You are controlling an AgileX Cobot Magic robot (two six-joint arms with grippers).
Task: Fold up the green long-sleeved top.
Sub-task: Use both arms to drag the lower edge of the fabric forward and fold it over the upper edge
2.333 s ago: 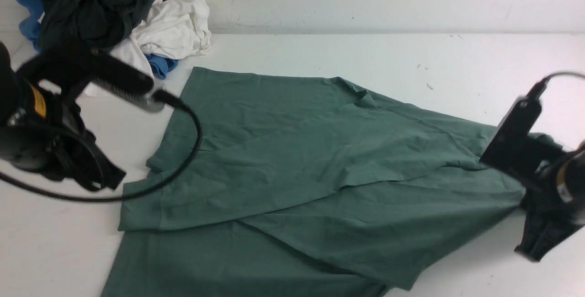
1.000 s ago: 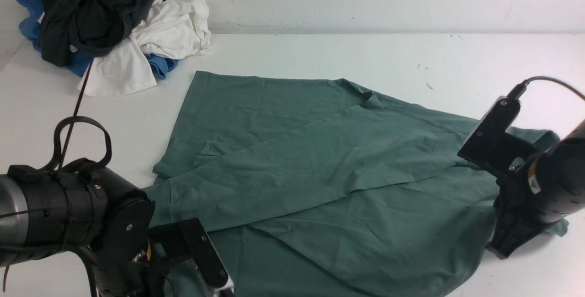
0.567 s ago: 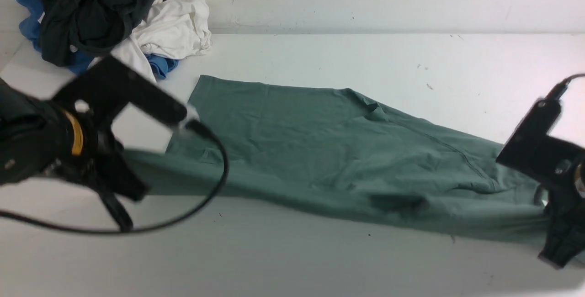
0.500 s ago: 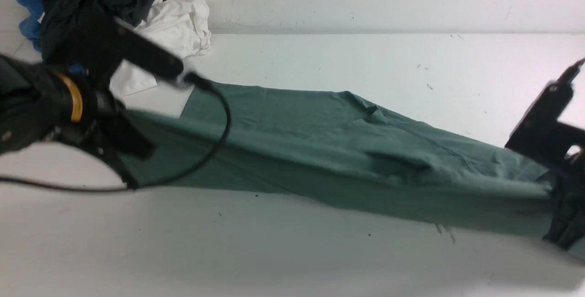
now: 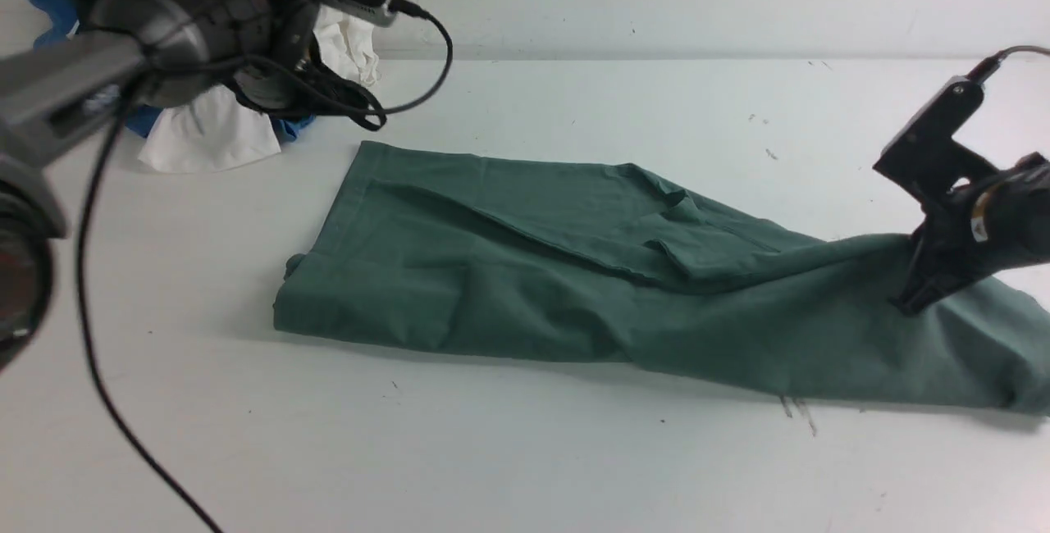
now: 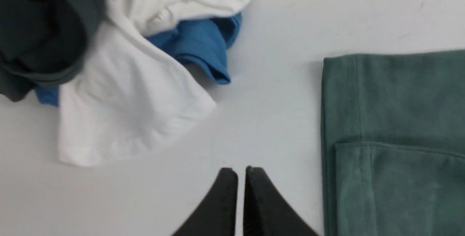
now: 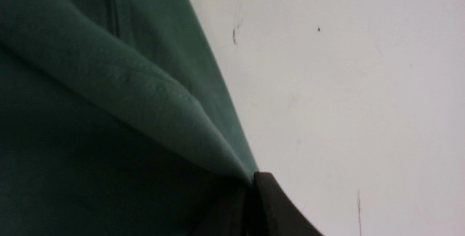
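Tightly, right end effector (image 5: 910,303) pinches green top (image 5: 525,303); left end effector (image 6: 241,172) closed.

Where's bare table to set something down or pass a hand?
Widest: the table strip between the near edge of the green long-sleeved top and the robot's side. Also the far band between the top and the back wall, right of the clothes pile. Crowded: the far-left corner, left gripper by the pile, and the right end, where the right gripper pinches the top.
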